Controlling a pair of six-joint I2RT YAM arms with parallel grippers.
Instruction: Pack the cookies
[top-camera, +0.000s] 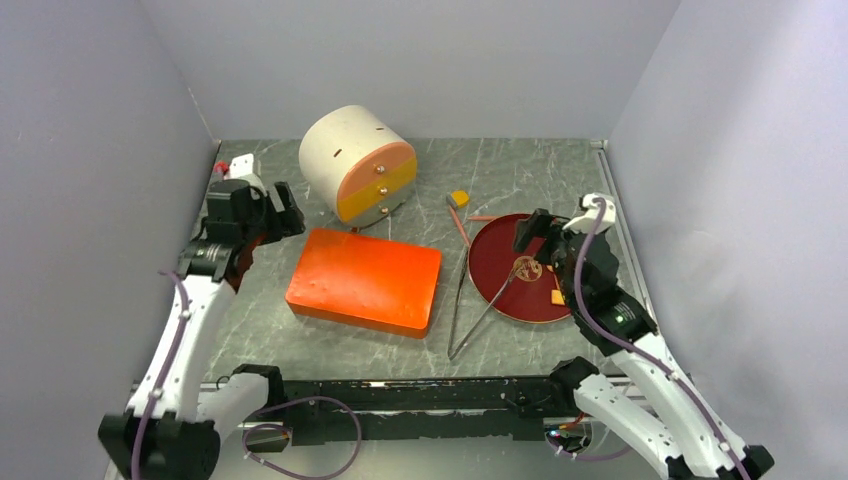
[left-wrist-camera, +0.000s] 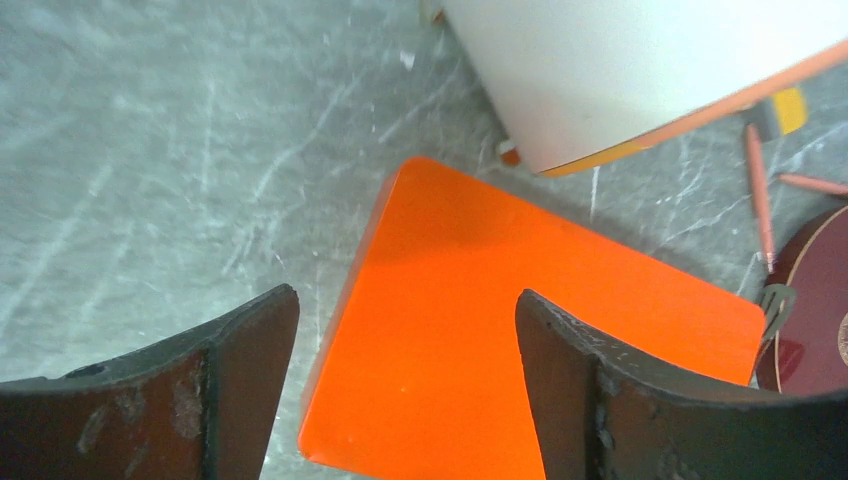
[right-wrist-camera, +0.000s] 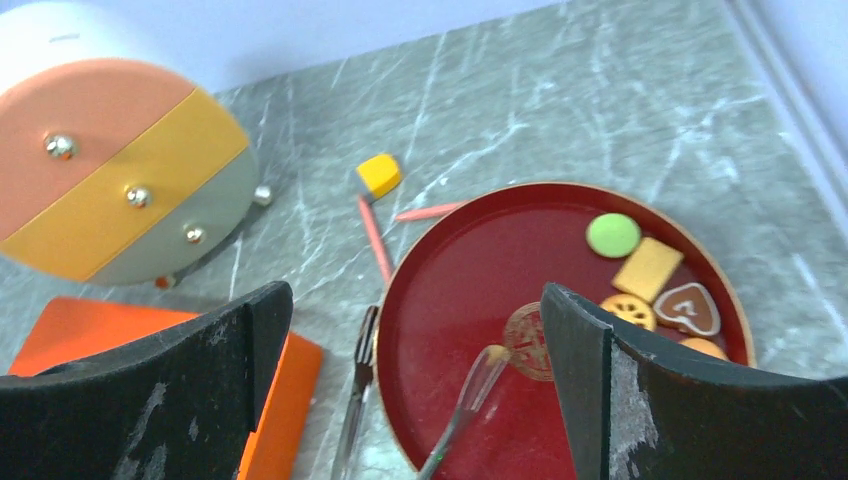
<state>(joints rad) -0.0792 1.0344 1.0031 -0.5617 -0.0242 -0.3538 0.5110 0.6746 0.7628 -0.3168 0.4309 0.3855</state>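
Several cookies (right-wrist-camera: 648, 268); overhead shows fewer.

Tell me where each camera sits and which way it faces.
Top external: above and behind the bases, looking down the table; both arms show.
Left wrist: on the left gripper, looking down at the orange box; its open fingers show.
Right wrist: on the right gripper, facing the red plate of cookies; its open fingers show.
Shared: all three see that box and plate.
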